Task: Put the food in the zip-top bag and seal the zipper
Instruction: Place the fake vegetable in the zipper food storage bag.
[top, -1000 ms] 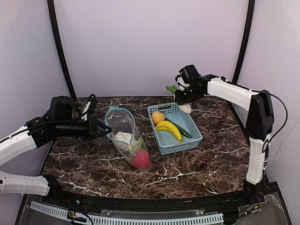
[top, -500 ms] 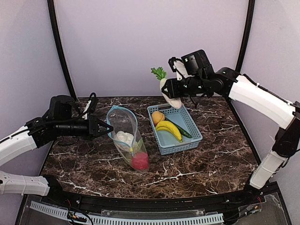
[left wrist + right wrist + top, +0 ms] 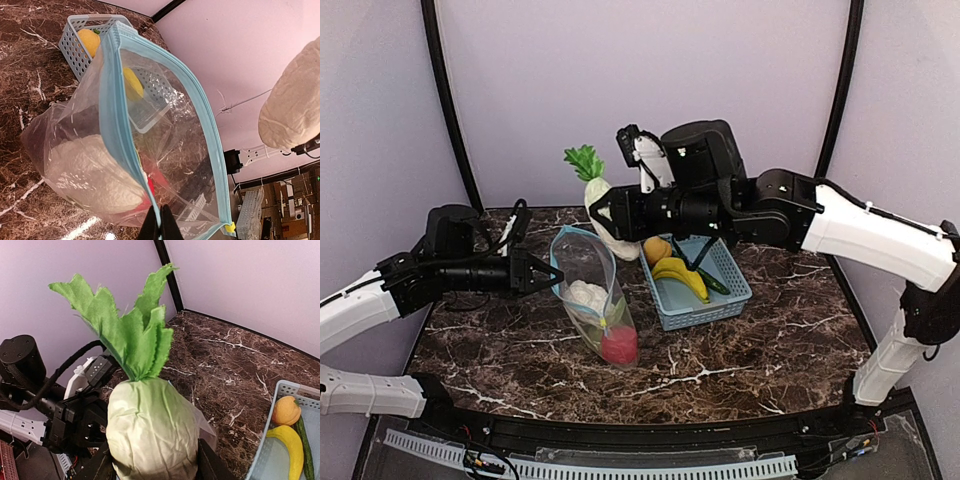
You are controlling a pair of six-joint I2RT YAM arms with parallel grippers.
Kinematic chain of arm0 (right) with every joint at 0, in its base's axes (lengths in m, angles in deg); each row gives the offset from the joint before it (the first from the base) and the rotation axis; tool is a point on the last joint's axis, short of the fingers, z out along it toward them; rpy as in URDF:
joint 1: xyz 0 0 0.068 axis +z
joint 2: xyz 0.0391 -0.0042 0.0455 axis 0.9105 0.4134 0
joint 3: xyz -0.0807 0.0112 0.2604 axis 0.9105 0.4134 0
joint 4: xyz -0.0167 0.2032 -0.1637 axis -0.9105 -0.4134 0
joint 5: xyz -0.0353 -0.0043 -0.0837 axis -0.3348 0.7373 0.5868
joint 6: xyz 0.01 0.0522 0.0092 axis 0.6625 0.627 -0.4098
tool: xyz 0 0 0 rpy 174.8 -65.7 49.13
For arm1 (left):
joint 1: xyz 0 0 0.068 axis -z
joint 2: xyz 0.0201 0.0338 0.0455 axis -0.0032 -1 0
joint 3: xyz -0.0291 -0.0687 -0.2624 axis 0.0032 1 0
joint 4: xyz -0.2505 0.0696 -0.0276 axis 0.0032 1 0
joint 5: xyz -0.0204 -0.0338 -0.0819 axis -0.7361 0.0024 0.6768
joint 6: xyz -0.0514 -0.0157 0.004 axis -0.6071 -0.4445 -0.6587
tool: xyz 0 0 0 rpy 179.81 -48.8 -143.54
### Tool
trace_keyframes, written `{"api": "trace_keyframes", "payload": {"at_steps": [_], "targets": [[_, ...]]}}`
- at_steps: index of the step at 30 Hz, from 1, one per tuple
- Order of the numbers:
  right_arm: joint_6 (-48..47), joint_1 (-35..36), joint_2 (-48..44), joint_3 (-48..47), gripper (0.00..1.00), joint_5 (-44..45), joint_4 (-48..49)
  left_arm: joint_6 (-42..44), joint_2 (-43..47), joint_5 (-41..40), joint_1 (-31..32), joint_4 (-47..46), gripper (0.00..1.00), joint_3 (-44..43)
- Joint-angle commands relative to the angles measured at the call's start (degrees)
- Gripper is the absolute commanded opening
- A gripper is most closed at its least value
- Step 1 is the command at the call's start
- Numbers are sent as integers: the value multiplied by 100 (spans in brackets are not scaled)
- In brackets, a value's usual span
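The clear zip-top bag [image 3: 590, 290] lies on the table with its mouth raised. My left gripper [image 3: 552, 275] is shut on the teal zipper [image 3: 560, 240] strip and holds the mouth open; the left wrist view shows the pinch [image 3: 161, 225] on the zipper [image 3: 115, 100]. Inside the bag are a white cauliflower [image 3: 90, 170] and a red apple [image 3: 620, 343]. My right gripper [image 3: 610, 215] is shut on a white vegetable with green leaves [image 3: 150, 430], held in the air just behind the bag's mouth.
A light blue lattice basket [image 3: 725, 295] stands right of the bag with an orange [image 3: 656, 249], a yellow banana [image 3: 682, 275] and a green cucumber [image 3: 705, 278] in it. My right arm reaches across above the basket. Walls close the back and sides.
My right arm has lifted the white leafy vegetable from the back of the basket and carried it left to just behind the bag's mouth. The left gripper and the bag have stayed put.
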Motion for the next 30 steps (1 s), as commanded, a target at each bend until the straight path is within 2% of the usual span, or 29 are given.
{"api": "trace_keyframes", "payload": {"at_steps": [1, 14, 30], "targets": [[77, 253, 427, -357, 20, 218, 547, -52, 103, 161, -37, -275, 1, 119], [-576, 453, 1255, -483, 22, 138, 1202, -121, 232, 150, -37, -255, 1, 130], [-96, 454, 1313, 59, 22, 669, 355, -139, 296, 74, -37, -221, 1, 148]]}}
